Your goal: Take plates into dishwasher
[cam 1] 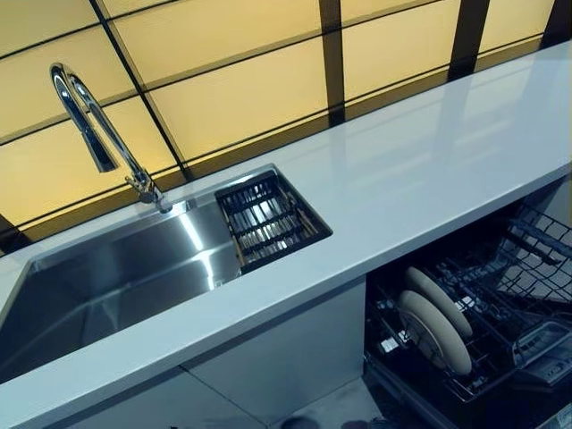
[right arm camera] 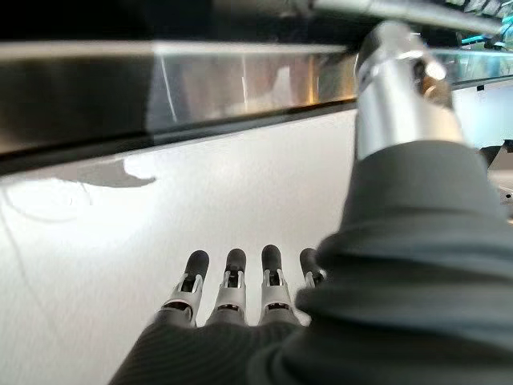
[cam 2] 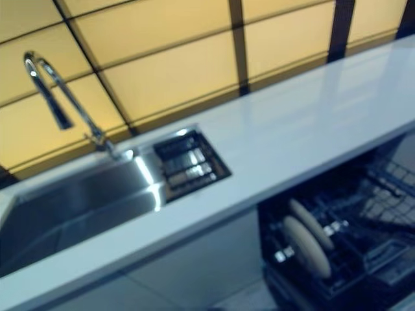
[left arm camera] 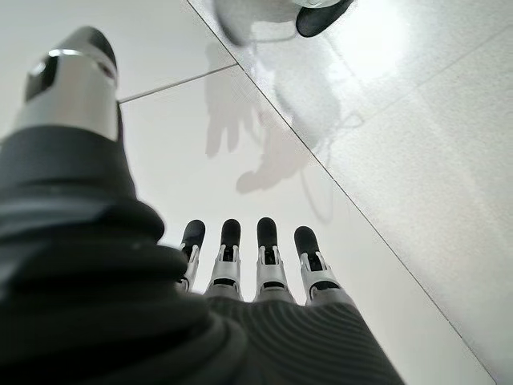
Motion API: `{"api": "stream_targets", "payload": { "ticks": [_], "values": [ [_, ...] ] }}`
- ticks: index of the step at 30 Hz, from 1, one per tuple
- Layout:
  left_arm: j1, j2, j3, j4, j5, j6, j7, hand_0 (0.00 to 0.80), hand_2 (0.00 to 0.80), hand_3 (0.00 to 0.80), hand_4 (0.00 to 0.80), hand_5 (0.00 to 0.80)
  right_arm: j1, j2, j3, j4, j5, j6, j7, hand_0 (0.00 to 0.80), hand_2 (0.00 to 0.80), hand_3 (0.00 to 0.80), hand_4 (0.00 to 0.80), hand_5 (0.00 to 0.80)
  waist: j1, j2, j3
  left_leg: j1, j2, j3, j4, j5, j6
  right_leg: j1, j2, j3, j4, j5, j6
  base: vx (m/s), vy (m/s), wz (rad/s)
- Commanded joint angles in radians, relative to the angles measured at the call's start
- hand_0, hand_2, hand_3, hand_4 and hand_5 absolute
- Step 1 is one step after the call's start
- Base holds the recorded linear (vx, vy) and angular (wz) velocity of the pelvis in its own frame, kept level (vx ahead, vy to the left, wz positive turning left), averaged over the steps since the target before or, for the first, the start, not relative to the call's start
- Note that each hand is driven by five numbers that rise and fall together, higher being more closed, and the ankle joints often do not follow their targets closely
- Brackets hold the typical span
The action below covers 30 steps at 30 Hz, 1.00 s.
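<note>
**Both hands empty, two plates racked**

The left hand [left arm camera: 240,273] and right hand [right arm camera: 232,293] hang over the floor [left arm camera: 417,184], fingers straight, holding nothing. Two plates [cam 1: 435,323] stand upright in the dishwasher rack [cam 1: 500,313], partly cut off under the bench [cam 1: 420,170]. One sink [cam 1: 116,277], one faucet [cam 1: 98,134].

This is a kitchen. A long pale worktop [cam 1: 420,170] holds a sunken stainless-steel sink [cam 1: 116,277] with a tall curved chrome tap [cam 1: 98,134] at its 12 o'clock edge and a dark slatted drain rack [cam 1: 271,221] at its 3 o'clock end. Yellow wall panels [cam 1: 232,89] with dark seams run behind. Under the worktop, at 5 o'clock, an open dishwasher [cam 1: 500,331] shows a wire rack with two plates [cam 1: 435,323] standing on edge.
</note>
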Motion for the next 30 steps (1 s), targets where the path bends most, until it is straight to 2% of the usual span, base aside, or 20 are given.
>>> {"api": "stream_targets", "payload": {
  "ticks": [1, 2, 7, 14, 25, 30],
  "values": [
    [-0.036, 0.061, 0.003, -0.025, -0.032, -0.018, 0.009, 0.0, 0.0, 0.0, 0.0, 0.0, -0.09, 0.046, 0.05, -0.104, 0.056, -0.054, 0.114, 0.0, 0.0, 0.0, 0.0, 0.0, 0.027, -0.026, -0.017, -0.069, -0.005, -0.048, -0.012, 0.131, 0.052, 0.056, -0.043, 0.015, -0.038, 0.073, 0.034, -0.102, 0.021, -0.11],
    [-0.037, 0.054, -0.001, -0.036, -0.043, -0.022, 0.015, 0.0, 0.0, 0.0, 0.0, 0.0, -0.102, 0.064, 0.065, -0.149, 0.094, -0.064, 0.161, 0.0, 0.0, 0.0, 0.0, 0.0, 0.027, -0.024, -0.015, -0.074, -0.004, -0.048, -0.015, 0.134, 0.051, 0.048, -0.041, 0.016, -0.033, 0.07, 0.033, -0.058, 0.011, -0.01],
    [-0.038, 0.043, -0.004, -0.049, -0.048, -0.017, 0.026, 0.0, 0.0, 0.0, 0.0, 0.0, -0.111, 0.099, 0.088, -0.234, 0.137, -0.087, 0.225, 0.0, 0.0, 0.0, 0.0, 0.0, 0.028, -0.024, -0.011, -0.08, -0.006, -0.048, -0.018, 0.141, 0.048, 0.044, -0.04, 0.015, -0.029, 0.068, 0.032, -0.038, 0.019, -0.12],
    [-0.035, 0.045, -0.017, -0.044, -0.055, -0.011, 0.014, 0.0, 0.0, 0.0, 0.0, 0.0, -0.125, 0.099, 0.109, -0.316, 0.13, -0.052, 0.218, 0.0, 0.0, 0.0, 0.0, 0.0, 0.028, -0.021, -0.015, -0.066, -0.011, -0.049, -0.014, 0.138, 0.044, 0.065, -0.051, 0.008, -0.033, 0.068, 0.032, 0.039, 0.026, -0.02],
    [-0.012, 0.041, -0.022, -0.067, -0.037, -0.001, 0.023, 0.0, 0.0, 0.0, 0.0, 0.0, -0.122, 0.14, 0.185, -0.467, 0.14, -0.049, 0.345, 0.0, 0.0, 0.0, 0.0, 0.0, 0.031, -0.029, -0.014, -0.062, -0.01, -0.048, -0.01, 0.135, 0.04, 0.084, -0.061, 0.004, -0.059, 0.081, 0.039, 0.017, 0.01, 0.0],
    [-0.008, 0.046, -0.022, -0.086, -0.029, 0.012, 0.027, 0.0, 0.0, 0.0, 0.0, 0.0, -0.13, 0.155, 0.222, -0.535, 0.12, -0.031, 0.363, 0.0, 0.0, 0.0, 0.0, 0.0, 0.037, -0.033, -0.011, -0.068, -0.007, -0.05, -0.006, 0.136, 0.039, 0.082, -0.064, 0.004, -0.06, 0.086, 0.045, 0.006, -0.006, -0.02]
  ]
}}
